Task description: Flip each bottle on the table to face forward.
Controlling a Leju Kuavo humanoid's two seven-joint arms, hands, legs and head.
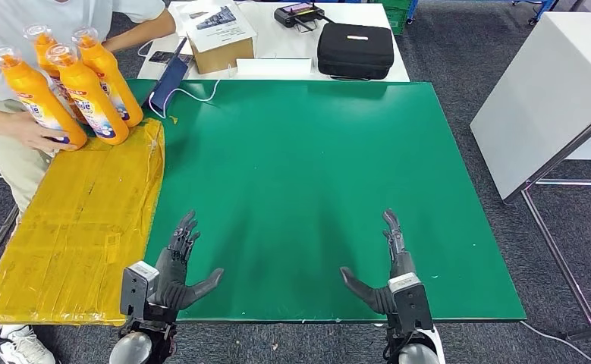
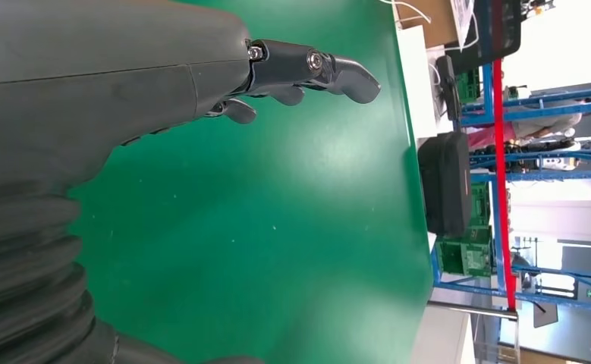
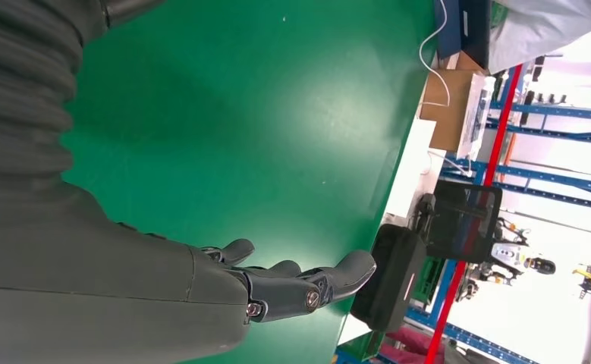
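Both hands, left (image 1: 177, 267) and right (image 1: 389, 271), hover empty at 6 o'clock, fingers spread; a person holds four bottles (image 1: 70, 85) at 10 o'clock on the worktop (image 1: 300, 174).

Nothing really readable here tbh. The orange bottles (image 1: 87, 91) have blue and white labels but the lettering's too blurry, and the printed sheet on the cardboard box (image 1: 218, 34) is too small.
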